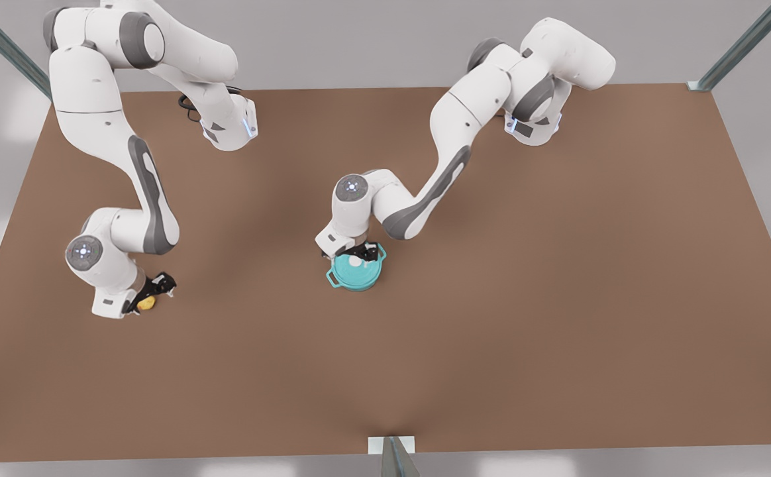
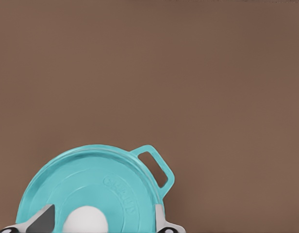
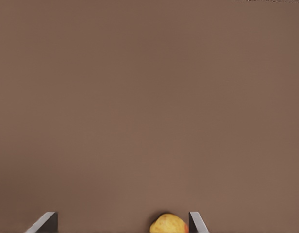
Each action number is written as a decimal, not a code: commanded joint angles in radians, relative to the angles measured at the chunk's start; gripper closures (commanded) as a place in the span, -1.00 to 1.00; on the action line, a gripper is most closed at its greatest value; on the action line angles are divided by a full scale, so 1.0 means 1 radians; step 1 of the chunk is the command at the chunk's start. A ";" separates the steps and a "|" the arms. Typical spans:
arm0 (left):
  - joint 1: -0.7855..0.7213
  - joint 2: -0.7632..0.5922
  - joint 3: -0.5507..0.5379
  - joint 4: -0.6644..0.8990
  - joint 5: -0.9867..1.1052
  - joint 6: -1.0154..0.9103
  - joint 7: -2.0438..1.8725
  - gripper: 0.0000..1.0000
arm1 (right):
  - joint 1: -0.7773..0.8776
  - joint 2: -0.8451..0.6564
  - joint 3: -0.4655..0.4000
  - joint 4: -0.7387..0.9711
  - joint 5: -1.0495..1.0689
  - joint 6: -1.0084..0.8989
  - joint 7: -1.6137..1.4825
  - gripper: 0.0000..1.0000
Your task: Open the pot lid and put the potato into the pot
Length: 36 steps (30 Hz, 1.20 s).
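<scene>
The teal pot (image 1: 361, 284) stands near the table's middle with the pot lid (image 1: 348, 270) lying flat on it. My left gripper (image 1: 359, 254) hangs just over the lid. It is open, its fingers (image 2: 44, 219) straddling the white knob (image 2: 85, 221) without touching it. One loop handle (image 2: 157, 167) of the pot sticks out past the lid (image 2: 91, 179). The potato (image 1: 146, 303) lies on the table at the front view's left. My right gripper (image 1: 154, 293) is low over it and open. The potato (image 3: 168, 224) sits between the fingers, close beside one fingertip (image 3: 196, 223).
The brown table (image 1: 491, 298) stretches wide around both spots. Metal frame posts (image 1: 395, 457) stand at the near edge and the far corners. The two arm bases (image 1: 226, 126) sit at the far side.
</scene>
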 commanded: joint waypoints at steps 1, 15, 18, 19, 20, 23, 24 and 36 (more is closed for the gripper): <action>-0.001 0.002 0.000 -0.010 0.028 0.058 -0.297 -1.00 | -0.006 0.014 -0.003 0.008 -0.020 0.055 -0.336 -1.00; -0.014 -0.018 0.001 -0.055 0.074 -0.031 -0.296 0.39 | -0.123 0.096 0.013 0.006 -0.012 0.071 -0.500 -1.00; -0.012 -0.024 0.001 -0.055 0.074 -0.034 -0.296 0.51 | -0.121 0.096 0.016 -0.006 -0.010 0.071 -0.498 -1.00; -0.011 -0.030 0.003 -0.055 0.076 -0.035 -0.288 0.51 | -0.121 0.096 0.016 -0.015 -0.012 0.071 -0.498 -1.00; -0.009 -0.030 0.007 -0.053 0.076 -0.035 -0.287 0.51 | -0.121 0.096 0.016 -0.020 -0.010 0.071 -0.498 -1.00; 0.112 -0.040 0.006 0.022 0.066 -0.140 -0.167 0.50 | -0.134 0.096 0.016 -0.033 -0.012 0.072 -0.515 -1.00; 0.222 -0.038 -0.002 0.025 0.065 -0.127 -0.074 0.50 | -0.135 0.096 0.017 -0.036 -0.010 0.074 -0.518 -1.00; 0.534 -0.062 -0.003 0.025 0.002 -0.317 0.712 -1.00 | -0.140 0.136 0.017 -0.018 -0.018 0.104 -0.526 -1.00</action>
